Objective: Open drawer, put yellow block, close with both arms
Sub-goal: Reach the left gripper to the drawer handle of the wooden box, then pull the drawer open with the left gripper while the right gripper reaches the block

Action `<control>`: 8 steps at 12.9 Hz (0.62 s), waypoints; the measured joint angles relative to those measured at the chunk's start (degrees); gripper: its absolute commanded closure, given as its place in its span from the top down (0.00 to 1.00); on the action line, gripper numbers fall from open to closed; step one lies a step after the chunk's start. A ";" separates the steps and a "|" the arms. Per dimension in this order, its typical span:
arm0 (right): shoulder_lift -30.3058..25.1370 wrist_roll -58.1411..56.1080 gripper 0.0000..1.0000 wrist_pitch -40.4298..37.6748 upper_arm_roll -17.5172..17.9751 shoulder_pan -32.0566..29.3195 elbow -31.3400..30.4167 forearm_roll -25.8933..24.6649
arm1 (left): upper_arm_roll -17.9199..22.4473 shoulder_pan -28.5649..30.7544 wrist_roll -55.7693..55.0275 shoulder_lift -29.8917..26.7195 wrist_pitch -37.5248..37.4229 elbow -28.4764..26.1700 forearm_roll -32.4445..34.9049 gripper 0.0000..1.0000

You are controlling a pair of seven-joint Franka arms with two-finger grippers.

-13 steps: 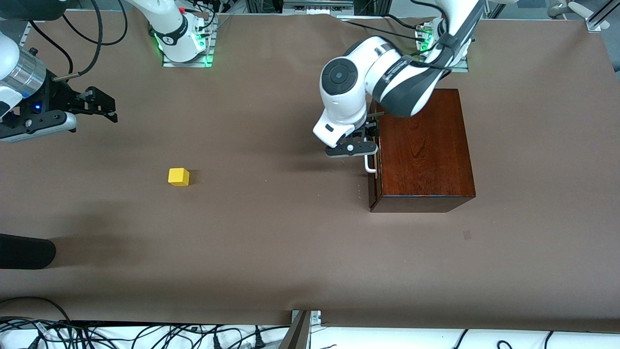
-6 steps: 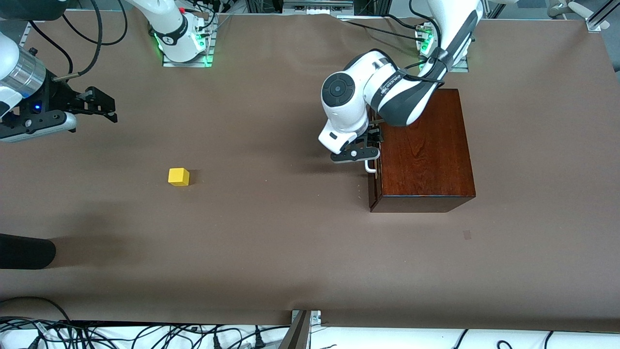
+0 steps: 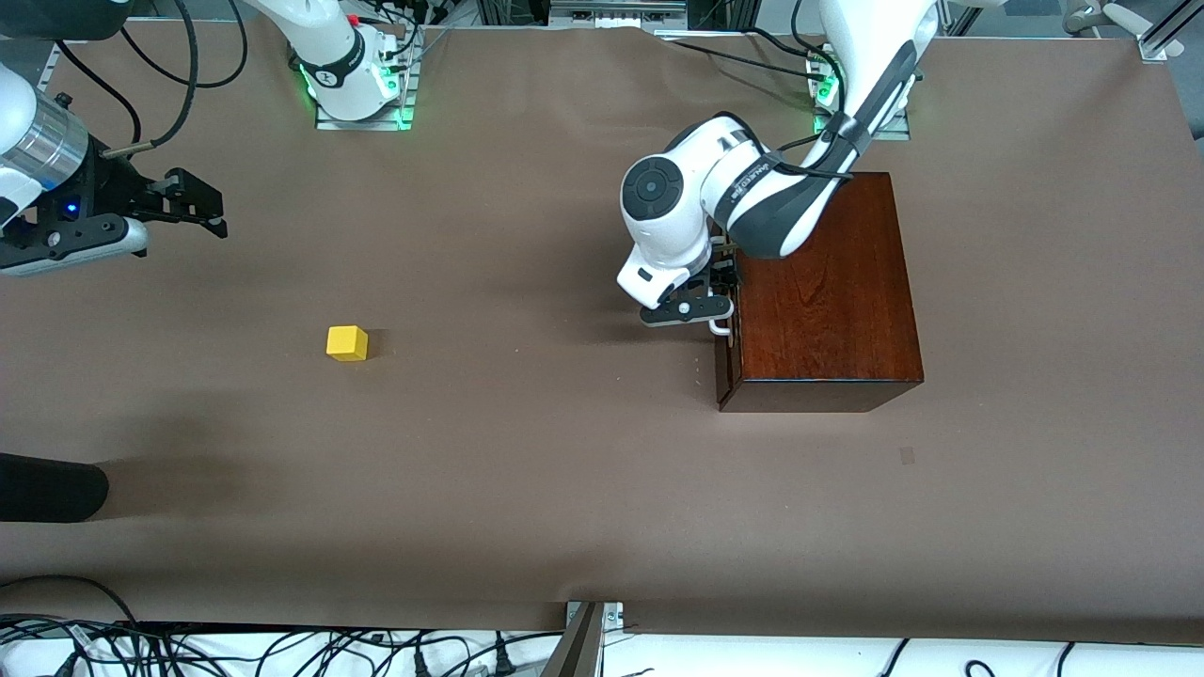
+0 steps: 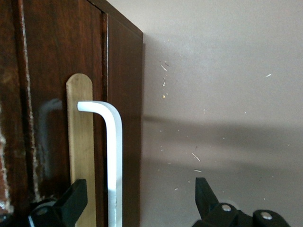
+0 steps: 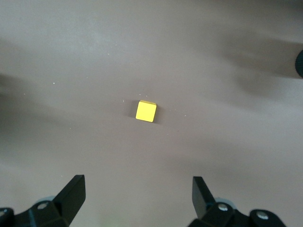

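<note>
The glossy dark mahogany box (image 3: 823,291) stands toward the left arm's end of the table. Its drawer (image 4: 52,94) is shut, with the white U-shaped handle (image 3: 720,327) on the front; the handle also shows in the left wrist view (image 4: 112,156). My left gripper (image 3: 717,293) is open at the drawer front, its fingers (image 4: 71,201) standing on either side of the handle bar without closing on it. The yellow block (image 3: 347,342) lies on the table toward the right arm's end, and shows in the right wrist view (image 5: 146,111). My right gripper (image 3: 193,209) is open, empty and waits high over the table.
Brown paper covers the table (image 3: 527,470). A dark rounded object (image 3: 47,486) lies at the table's edge near the right arm's end. Cables run along the edge nearest the front camera.
My left gripper has moved in toward the drawer front, down along the handle, and now straddles it. The right arm and the yellow block have not moved.
</note>
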 measured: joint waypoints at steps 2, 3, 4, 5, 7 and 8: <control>0.03 0.00 1.00 -0.02 -0.01 0.00 0.00 0.00 | -0.09 -0.18 -1.70 0.35 1.37 0.00 0.75 1.00; 0.05 0.00 1.00 -0.03 -0.01 0.00 0.00 0.00 | -0.11 -0.38 -2.21 0.84 2.13 -0.04 0.75 1.00; 0.08 0.00 1.00 -0.03 -0.01 0.00 0.00 0.00 | -0.09 -0.67 -2.77 1.59 3.04 -0.05 0.78 1.00; 0.12 0.00 1.00 -0.04 -0.01 0.00 0.00 0.00 | -0.09 -0.84 -3.27 2.12 3.49 -0.05 0.79 1.00; 0.28 0.00 1.00 -0.04 -0.01 0.00 0.00 0.00 | -0.10 -1.28 -3.59 2.45 4.34 0.01 0.79 1.00; 0.37 0.00 1.00 -0.04 -0.02 0.00 0.00 0.00 | -0.13 -1.80 -3.76 2.48 4.99 0.26 0.79 1.00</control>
